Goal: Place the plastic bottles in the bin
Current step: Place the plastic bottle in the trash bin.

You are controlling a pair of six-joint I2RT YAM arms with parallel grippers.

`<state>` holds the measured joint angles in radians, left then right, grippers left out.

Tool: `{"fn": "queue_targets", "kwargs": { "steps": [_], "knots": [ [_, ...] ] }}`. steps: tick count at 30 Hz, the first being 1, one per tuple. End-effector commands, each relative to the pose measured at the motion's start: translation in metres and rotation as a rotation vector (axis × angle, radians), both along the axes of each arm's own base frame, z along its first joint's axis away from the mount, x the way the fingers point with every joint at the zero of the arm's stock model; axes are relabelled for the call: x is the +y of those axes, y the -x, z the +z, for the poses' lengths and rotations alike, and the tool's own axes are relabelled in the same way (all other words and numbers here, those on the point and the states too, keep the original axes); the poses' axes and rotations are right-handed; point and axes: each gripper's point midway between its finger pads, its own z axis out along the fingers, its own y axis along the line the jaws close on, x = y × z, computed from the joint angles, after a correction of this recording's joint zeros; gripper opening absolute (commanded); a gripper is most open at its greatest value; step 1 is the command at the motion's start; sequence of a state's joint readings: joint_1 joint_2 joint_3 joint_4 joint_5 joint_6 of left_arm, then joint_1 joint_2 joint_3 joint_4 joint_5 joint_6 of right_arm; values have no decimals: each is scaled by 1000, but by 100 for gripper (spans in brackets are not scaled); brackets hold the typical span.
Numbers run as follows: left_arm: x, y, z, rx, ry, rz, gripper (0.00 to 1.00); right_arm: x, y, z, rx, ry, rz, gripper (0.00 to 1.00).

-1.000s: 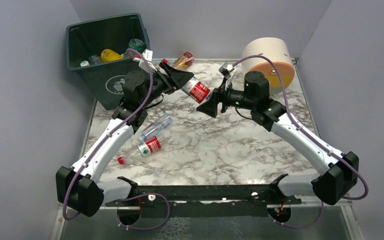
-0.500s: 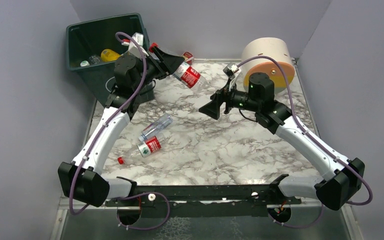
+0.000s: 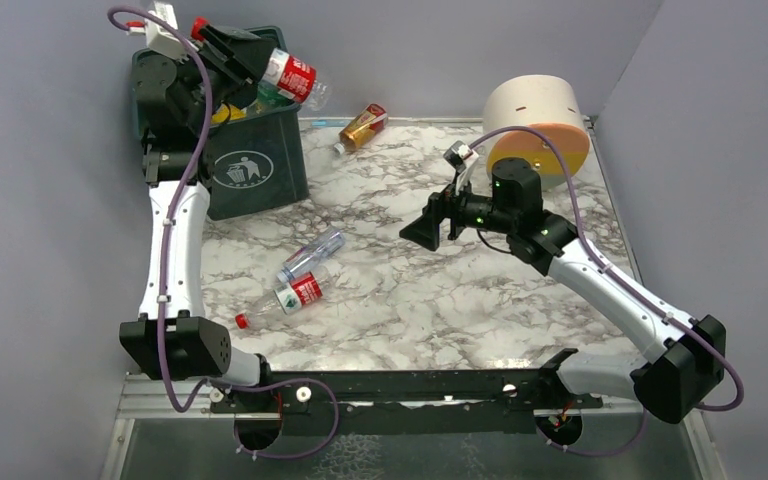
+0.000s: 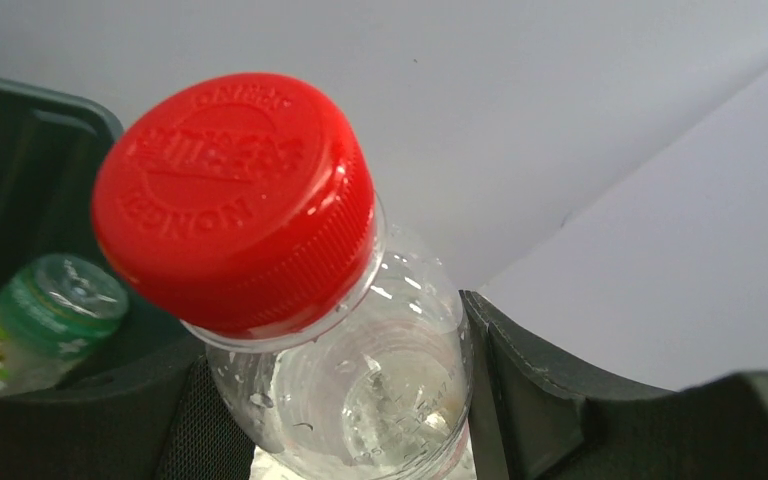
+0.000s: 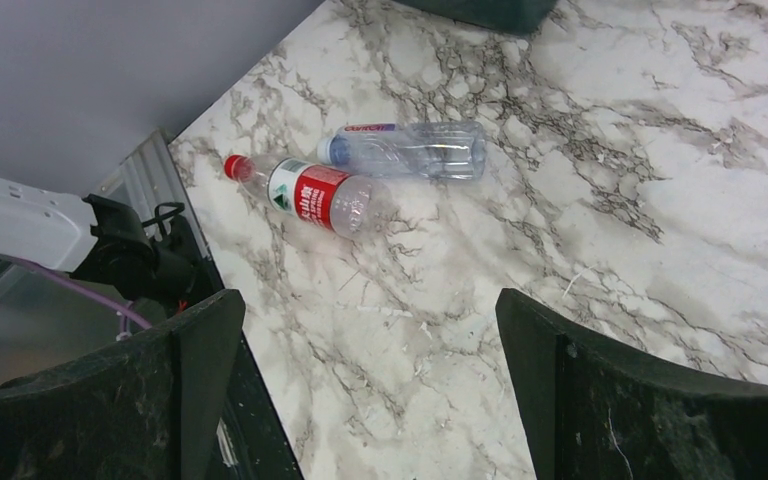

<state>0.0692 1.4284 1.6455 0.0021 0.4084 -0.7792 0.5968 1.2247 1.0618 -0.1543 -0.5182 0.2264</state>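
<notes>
Plastic bottles, one in hand: the red-label bottle (image 3: 294, 76) is pinched near its neck by the left gripper (image 3: 258, 62), jaws closed on it, high at the far left over the bin (image 3: 252, 170). Long axis runs from the red cap (image 4: 235, 195) by the wrist, down and right to the base. The base looks to poke out past the bin's right wall, not over the opening. That is the key relation: the bin mouth lies below and left of the bottle body, so a drop here probably clips the rim or lands outside. My call is it wants a shift left or a tip cap-up first. Left wrist view shows the dark bin inside below, with a green-labelled bottle (image 4: 45, 320) already in it.

Next across, two more lie on the marble table (image 3: 480, 300), touching or nearly so, just beside the left forearm: a clear bottle (image 3: 312, 253) and a second red-label one (image 3: 295, 293), both diagonal, running near-left to far-right. An amber bottle (image 3: 363, 125) lies at the far edge, between the bin and the cream cylinder (image 3: 535, 125).

Right gripper (image 3: 422, 232) is spread wide, empty, over mid-table, aimed left at the pair and well apart from them. The pair sits closer to the left arm, but that arm is busy, so the right looks the likelier taker
</notes>
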Motion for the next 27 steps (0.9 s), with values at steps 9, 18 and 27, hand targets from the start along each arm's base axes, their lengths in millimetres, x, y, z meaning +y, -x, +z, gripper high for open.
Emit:
{"fn": "queue_targets", "kwargs": {
  "steps": [9,18,27],
  "knots": [
    [90,-24,-8,-8,-9,183,65,11,3,-16,43,-9,51,100],
    [134,-41,-38,59,-2,266,73,17,0,-27,72,-3,67,100],
    [138,-39,-41,113,21,239,99,26,-6,-47,120,7,90,100]
  ]
}}
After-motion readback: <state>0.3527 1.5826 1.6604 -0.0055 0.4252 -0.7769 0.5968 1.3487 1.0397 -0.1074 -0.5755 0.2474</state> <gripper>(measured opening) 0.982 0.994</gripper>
